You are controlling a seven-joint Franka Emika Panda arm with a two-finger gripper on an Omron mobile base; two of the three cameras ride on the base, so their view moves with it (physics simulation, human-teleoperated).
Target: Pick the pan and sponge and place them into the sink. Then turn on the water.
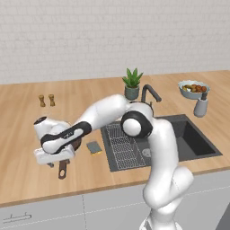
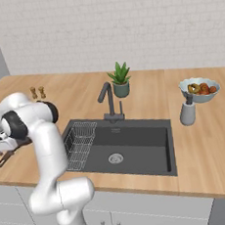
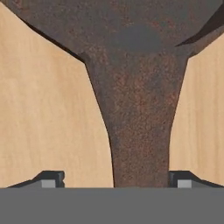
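Note:
The dark brown pan (image 3: pixel 131 48) lies on the wooden counter left of the sink, mostly hidden under my hand in the left base view, where its handle end (image 1: pixel 62 170) sticks out toward the counter's front. My gripper (image 3: pixel 117 179) is low over the handle, open, one fingertip (image 3: pixel 52 179) on each side with wood showing only in the left gap. The grey-green sponge (image 1: pixel 94 147) lies between the pan and the sink (image 1: pixel 193 141). The sink's dark basin (image 2: pixel 137 141) has a round drain. Water is out of view at the faucet (image 1: pixel 150 92).
A wire rack (image 1: pixel 123 146) fills the sink's left part. Behind the sink stands a potted plant (image 1: pixel 132 84). A bowl of food (image 1: pixel 193 88) and a grey bottle (image 1: pixel 201 106) sit at the right. Two small shakers (image 1: pixel 46 100) stand at the back left.

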